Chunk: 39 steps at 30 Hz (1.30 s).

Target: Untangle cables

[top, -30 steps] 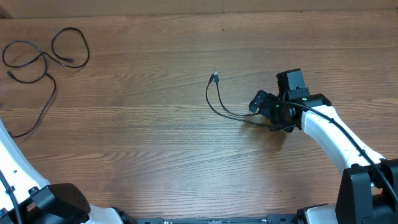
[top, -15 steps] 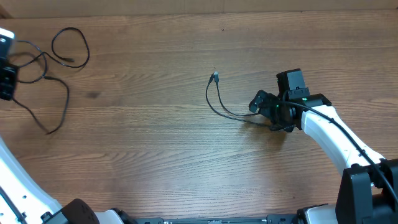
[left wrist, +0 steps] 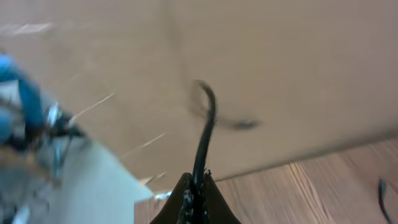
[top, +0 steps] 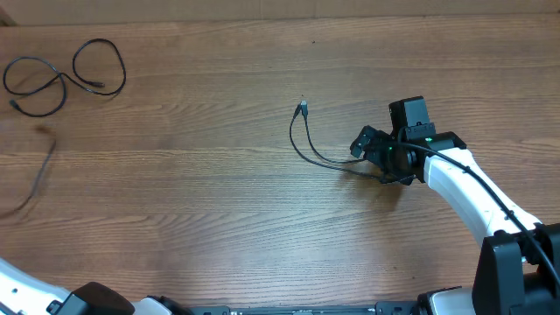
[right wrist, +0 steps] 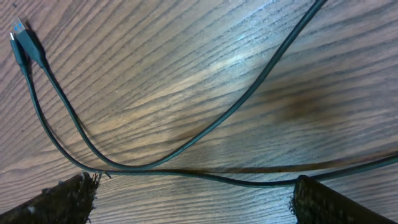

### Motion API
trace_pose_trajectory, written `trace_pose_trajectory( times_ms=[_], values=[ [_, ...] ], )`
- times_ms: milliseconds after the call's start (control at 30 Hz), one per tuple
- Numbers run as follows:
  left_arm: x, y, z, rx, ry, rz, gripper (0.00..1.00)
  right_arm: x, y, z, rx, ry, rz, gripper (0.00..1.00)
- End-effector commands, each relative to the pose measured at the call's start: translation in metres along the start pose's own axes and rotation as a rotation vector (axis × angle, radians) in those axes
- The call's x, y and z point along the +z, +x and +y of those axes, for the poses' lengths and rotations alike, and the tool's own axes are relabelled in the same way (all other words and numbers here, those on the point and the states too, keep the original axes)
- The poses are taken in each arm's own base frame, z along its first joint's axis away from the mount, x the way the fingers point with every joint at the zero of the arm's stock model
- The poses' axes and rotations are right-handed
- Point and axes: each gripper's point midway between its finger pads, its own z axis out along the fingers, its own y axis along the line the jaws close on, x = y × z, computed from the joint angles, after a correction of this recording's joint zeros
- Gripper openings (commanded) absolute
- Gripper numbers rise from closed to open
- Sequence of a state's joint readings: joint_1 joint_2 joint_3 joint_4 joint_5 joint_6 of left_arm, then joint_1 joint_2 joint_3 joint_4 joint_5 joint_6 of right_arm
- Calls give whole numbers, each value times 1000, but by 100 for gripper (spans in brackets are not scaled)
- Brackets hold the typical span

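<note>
A thin black cord folded double, small plugs at its tips (right wrist: 158, 163), lies on the brown wood-grain table (top: 219, 227) right at the right pincer (right wrist: 199, 193). Both strands cross the gap between that pincer's fingers (right wrist: 68, 196), which stand wide apart and grip nothing. The plug ends rest near the right pincer, out ahead of it.

Well apart from the right pincer, toward the table's far corner, a second thin black cord in two loose loops (top: 65, 79) lies alone, crossing itself once.

The left pincer (left wrist: 194, 199) is out of the overhead view, far from the right pincer. Its wrist camera shows it pinched tight on a third thin black cord (left wrist: 205, 124) that rises from its tips. A faint blurred strand at the table edge, also far from the right pincer, is probably the same cord.

No cord touches another, so the separating looks largely done. What seems left is laying the held cord down clear of the loops, and perhaps straightening the looped and folded ones.
</note>
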State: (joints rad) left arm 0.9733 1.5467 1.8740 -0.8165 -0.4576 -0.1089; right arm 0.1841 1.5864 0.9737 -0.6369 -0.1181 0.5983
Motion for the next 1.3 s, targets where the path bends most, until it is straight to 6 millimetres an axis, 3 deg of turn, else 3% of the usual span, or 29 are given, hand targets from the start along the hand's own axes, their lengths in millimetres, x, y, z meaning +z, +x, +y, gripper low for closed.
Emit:
trace_pose_trajectory(
  times_ms=[0,167,267,367,400,567,767,933,1000,1033,1200,1233,1267],
  values=[
    [-7,-6,-1,-137,33,-15,4,0,-1,0,-18,5,-11,100],
    [-4,4,-53,-23,307,34,4,0,-2,1,-19,0,-16,100],
    [19,22,-68,-6,326,96,4,0,-3,2,-20,-2,-19,100],
    [50,52,-92,20,371,194,4,0,-3,2,-20,-2,-19,100],
    [59,71,-115,56,457,252,4,0,-3,2,-20,-3,-20,100],
    [61,124,-177,202,702,377,4,0,-3,2,-20,-3,-21,100],
    [82,175,-180,281,592,521,4,0,-3,2,-20,-2,-19,100],
    [87,207,-177,251,557,650,5,0,-5,2,-21,-1,-29,100],
    [87,215,-176,252,548,682,33,0,-6,0,-21,9,-35,100],
    [88,216,-173,242,526,688,53,0,-6,0,-20,10,-34,100],
    [94,210,-141,159,305,689,62,0,-5,0,-20,11,-33,100],
    [94,207,-130,135,231,682,76,0,-5,0,-20,11,-33,100],
    [95,204,-118,108,154,669,100,0,-5,0,-20,11,-33,100]
  ],
)
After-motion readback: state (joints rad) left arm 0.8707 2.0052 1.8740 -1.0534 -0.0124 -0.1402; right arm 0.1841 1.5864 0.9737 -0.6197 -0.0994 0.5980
